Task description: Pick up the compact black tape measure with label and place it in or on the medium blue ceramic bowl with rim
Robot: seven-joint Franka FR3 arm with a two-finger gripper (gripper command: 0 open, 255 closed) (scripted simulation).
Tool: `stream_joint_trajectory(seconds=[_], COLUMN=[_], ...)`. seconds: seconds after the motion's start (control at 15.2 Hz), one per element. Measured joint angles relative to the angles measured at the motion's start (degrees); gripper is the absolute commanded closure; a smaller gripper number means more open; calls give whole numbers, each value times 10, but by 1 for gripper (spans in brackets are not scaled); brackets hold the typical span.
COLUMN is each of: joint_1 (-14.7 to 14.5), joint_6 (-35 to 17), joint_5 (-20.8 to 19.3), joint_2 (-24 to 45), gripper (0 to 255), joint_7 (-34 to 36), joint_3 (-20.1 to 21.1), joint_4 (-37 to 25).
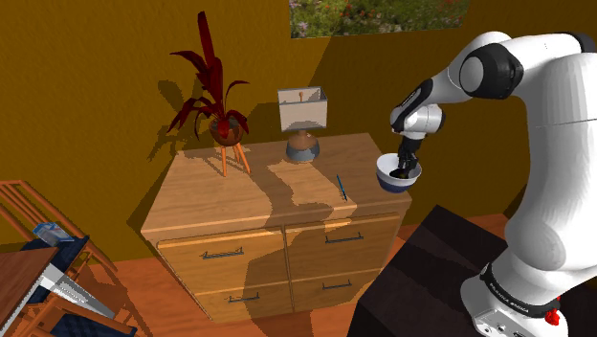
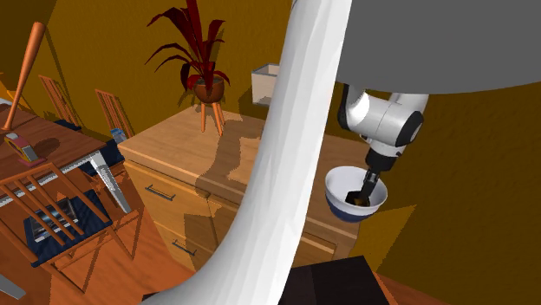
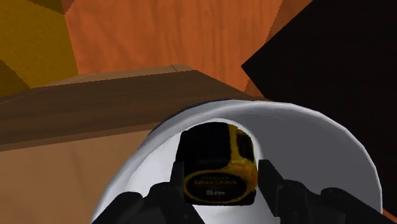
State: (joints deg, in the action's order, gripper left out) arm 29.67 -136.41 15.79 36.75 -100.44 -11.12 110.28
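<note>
The carrying part of the job looks all but done: the gripper (image 1: pixel 406 170) is lowered into the bowl (image 1: pixel 386 182), which is white inside and blue on its lower outside wall and stands on the right-hand end of the wooden dresser (image 1: pixel 249 201), close to its near corner in the shoulder view. In the wrist view the tape measure (image 3: pixel 219 159), black with a yellow band and a round label reading 5m, sits squarely between the two black fingers (image 3: pixel 170 191), which appear to press on its two sides, so I judge the gripper to be clamped on it rather than standing apart. The tape measure is already inside the bowl's rim, with the white inner wall curving around and behind it; whether it touches the bowl's floor is hidden. What is left, as I read it, is to let go of it and lift the hand clear without dragging the bowl along. A table lamp (image 1: pixel 303 120), a red-leaved potted plant (image 1: pixel 215 96) and a blue pen (image 1: pixel 341 186) stand further left on the dresser, well apart from the bowl.
</note>
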Motion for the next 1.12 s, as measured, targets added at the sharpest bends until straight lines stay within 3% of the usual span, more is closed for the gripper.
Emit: stream_joint_trajectory(seconds=[0.26,0.33,0.4,0.46,0.53,0.59,0.66,0.79,1.12], joint_1=[-3,-3,-3,-60,-145,-194,-219,-236,-231], joint_6=[18,18,18,15,16,12,8,-3,-29], joint_5=[-8,-8,-8,-33,-103,-153,-178,-195,-196], joint_2=[-24,-24,-24,-15,0,12,19,31,53], gripper=[255,0,0,0,0,0,0,0,0], joint_7=[5,5,5,34,114,171,200,221,225], joint_3=[-7,-7,-7,-52,-101,-130,-146,-158,-159], joint_4=[6,6,6,5,5,6,8,11,6])
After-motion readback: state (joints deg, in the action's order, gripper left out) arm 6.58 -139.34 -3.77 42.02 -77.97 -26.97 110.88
